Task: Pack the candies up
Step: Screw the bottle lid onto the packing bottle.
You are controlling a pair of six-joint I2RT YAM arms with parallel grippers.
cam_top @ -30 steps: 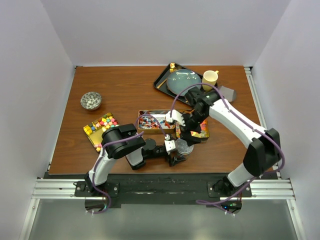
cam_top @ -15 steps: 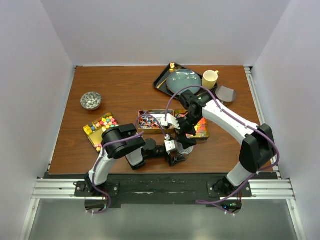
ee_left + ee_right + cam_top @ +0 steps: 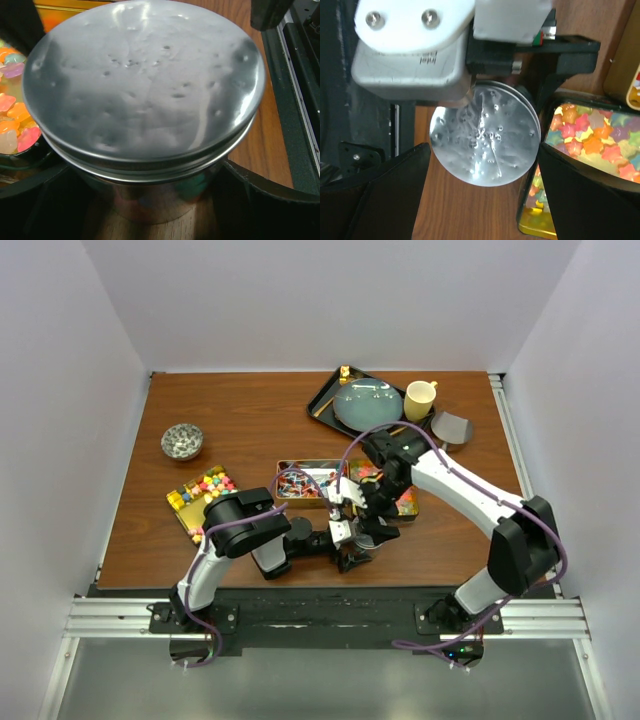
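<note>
left pincer (image 3: pixel 357 546) clasps the lidded jar (image 3: pixel 145 200); right pincer (image 3: pixel 482 165) stands wide open astride its lid (image 3: pixel 485 132)

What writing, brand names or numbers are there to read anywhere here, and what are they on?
"intel": faint and barely legible, on the grey camera housing just above the lidded jar, in the right wrist view.
Nothing else is legible in any view; the overhead view is too small to show any lettering.
</note>
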